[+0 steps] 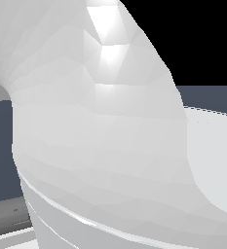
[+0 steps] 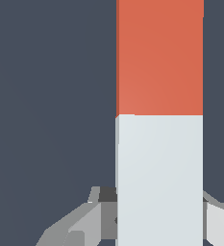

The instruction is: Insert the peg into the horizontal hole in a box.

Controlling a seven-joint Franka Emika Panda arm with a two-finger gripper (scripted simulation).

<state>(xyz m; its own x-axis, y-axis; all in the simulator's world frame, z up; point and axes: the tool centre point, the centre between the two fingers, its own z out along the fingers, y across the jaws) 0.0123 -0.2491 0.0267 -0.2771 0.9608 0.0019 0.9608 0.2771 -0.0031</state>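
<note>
Between the jaws of the gripper (image 2: pixel 159 216), in the wrist view, stands the peg (image 2: pixel 159 120), a straight bar with one orange-red half and one pale grey-white half. The jaws flank the pale half; one finger (image 2: pixel 82 223) shows on one side and another on the far side. They appear to pinch the bar, though the contact faces themselves are hidden behind it. Flat faces and sharp edges suggest a rigid, non-deformable body, probably light, with a matte finish that should resist slipping. A hold on the pale end, as here, leaves the orange-red end free for insertion; the long overhang may lever the bar in the grip on contact. Neither the box nor the hole is visible. The exterior view shows only the white arm (image 1: pixel 100 146) at close range.
</note>
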